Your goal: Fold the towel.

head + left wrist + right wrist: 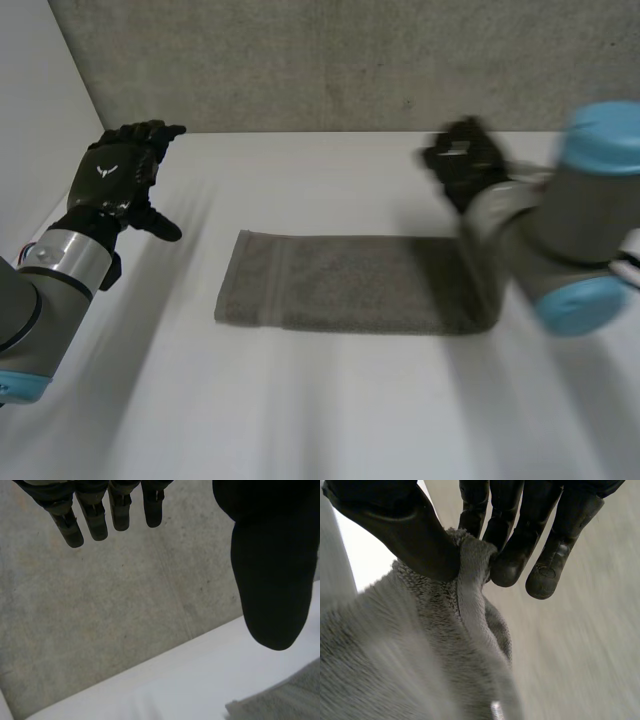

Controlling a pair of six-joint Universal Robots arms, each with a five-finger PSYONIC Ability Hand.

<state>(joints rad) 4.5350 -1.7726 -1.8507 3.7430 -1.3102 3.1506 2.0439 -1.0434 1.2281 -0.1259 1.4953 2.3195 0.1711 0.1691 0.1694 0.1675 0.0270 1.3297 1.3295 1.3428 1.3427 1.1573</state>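
A grey towel (350,283) lies flat across the middle of the white table (300,400), long side running left to right. My right hand (464,160) is raised over the towel's right end. In the right wrist view its thumb (395,527) and fingers (507,555) pinch a bunched edge of the towel (470,580), which hangs down from the grip. My left hand (118,170) hovers left of the towel, clear of it, fingers straight. In the left wrist view its fingers (95,517) and thumb (272,565) are spread, with a towel corner (280,700) below the thumb.
A grey concrete wall (330,60) runs along the table's far edge. A white side panel (30,110) stands at the left. My right arm (575,230) hangs over the table's right side.
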